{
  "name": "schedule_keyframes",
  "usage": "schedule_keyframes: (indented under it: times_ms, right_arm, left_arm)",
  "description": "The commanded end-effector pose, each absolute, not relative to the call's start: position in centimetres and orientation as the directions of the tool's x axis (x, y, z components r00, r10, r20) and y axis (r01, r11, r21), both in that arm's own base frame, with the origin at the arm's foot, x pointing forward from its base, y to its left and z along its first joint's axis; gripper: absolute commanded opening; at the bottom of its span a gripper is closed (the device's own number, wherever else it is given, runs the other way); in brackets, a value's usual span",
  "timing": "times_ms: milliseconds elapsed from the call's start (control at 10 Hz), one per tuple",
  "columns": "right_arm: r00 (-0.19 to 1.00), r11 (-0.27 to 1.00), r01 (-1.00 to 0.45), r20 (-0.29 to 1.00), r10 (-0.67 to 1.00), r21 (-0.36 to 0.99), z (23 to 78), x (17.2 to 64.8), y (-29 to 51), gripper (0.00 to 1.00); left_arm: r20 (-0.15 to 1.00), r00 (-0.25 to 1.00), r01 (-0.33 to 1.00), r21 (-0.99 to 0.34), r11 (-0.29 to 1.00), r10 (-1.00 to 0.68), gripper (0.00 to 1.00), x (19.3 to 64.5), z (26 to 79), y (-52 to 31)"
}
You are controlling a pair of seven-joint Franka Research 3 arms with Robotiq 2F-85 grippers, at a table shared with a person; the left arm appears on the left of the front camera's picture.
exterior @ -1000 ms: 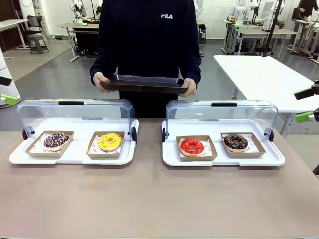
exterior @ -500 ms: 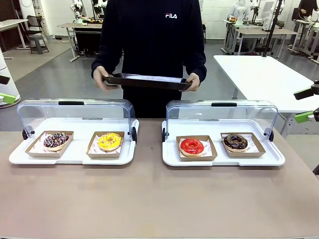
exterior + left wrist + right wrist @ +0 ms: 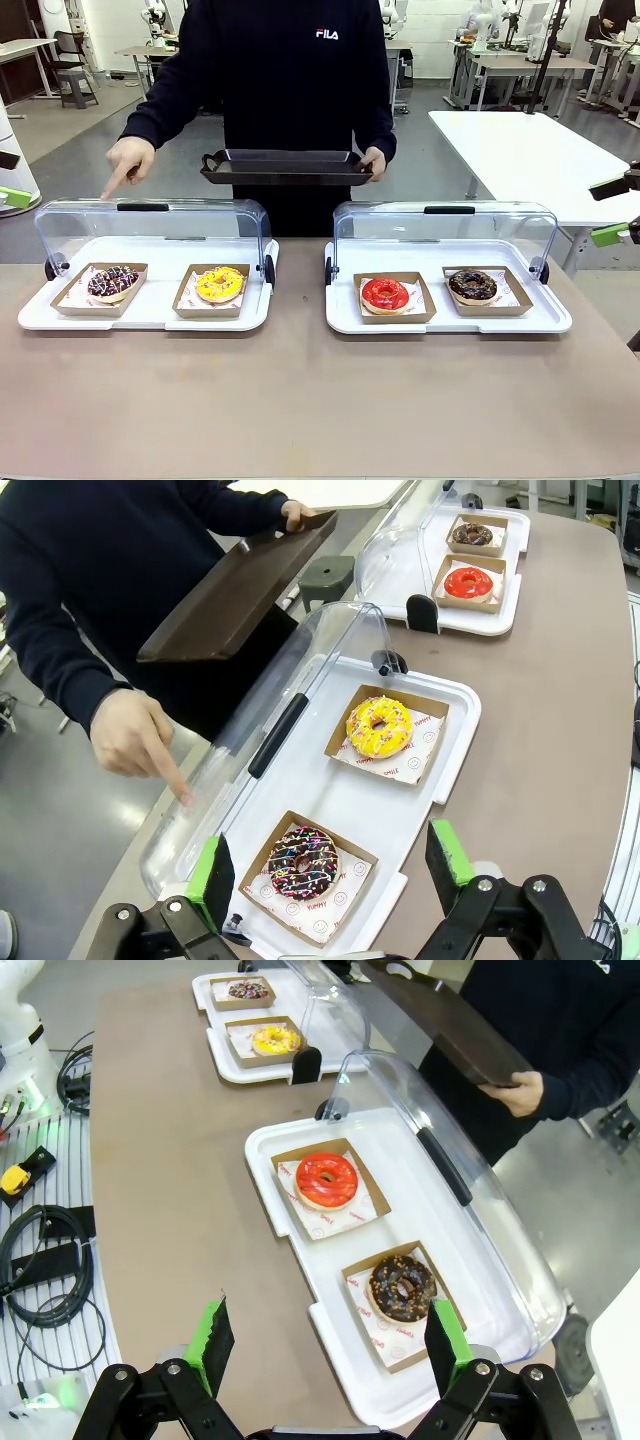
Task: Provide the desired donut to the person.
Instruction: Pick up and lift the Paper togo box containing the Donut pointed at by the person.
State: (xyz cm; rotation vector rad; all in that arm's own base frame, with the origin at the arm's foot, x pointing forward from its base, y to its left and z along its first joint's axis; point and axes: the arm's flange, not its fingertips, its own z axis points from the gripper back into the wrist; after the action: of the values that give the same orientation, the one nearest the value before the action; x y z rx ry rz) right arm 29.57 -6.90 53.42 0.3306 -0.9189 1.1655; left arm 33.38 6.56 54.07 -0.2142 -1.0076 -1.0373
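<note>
step: hand (image 3: 130,160) points — we think at the sprinkle donut (image 3: 112,282), left end of left case (image 3: 150,322) | left gripper (image 3: 330,860), right gripper (image 3: 325,1345): wide, empty | next: we grab its box (image 3: 70,300) — lift to tray (image 3: 287,167)

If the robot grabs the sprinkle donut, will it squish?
The sprinkle donut looks soft, so a hard squeeze would probably dent it and smear its icing. Its brown paper tray seems thin and probably light, so it may flex. The donut seems to sit loose, so tilting might slide it.
</note>
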Motion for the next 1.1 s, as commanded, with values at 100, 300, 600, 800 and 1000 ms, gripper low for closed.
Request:
schedule_keyframes:
  times_ms: [100,300,600,800,1000]
  right_arm:
    - [0.073,0.382,-0.896,0.772,0.632,-0.227,53.33,29.83,-6.98,1.00]
    - [0.073,0.382,-0.896,0.772,0.632,-0.227,53.33,29.83,-6.98,1.00]
    - [0.073,0.382,-0.896,0.772,0.632,-0.227,53.33,29.83,-6.98,1.00]
    - [0.073,0.382,-0.896,0.772,0.632,-0.227,53.33,29.83,-6.98,1.00]
    - [0.073,0.382,-0.896,0.772,0.632,-0.227,53.33,29.83,-6.98,1.00]
  left_arm:
    - [0.784,0.120,0.796,0.291,0.531,-0.610,1.00,33.35,54.17,6.48]
    - [0.784,0.120,0.796,0.291,0.531,-0.610,1.00,33.35,54.17,6.48]
    - [0.784,0.120,0.796,0.291,0.531,-0.610,1.00,33.35,54.17,6.48]
    - [0.784,0.120,0.796,0.291,0.531,-0.610,1.00,33.35,54.17,6.48]
    - [0.784,0.120,0.796,0.291,0.531,-0.610,1.00,33.35,54.17,6.48]
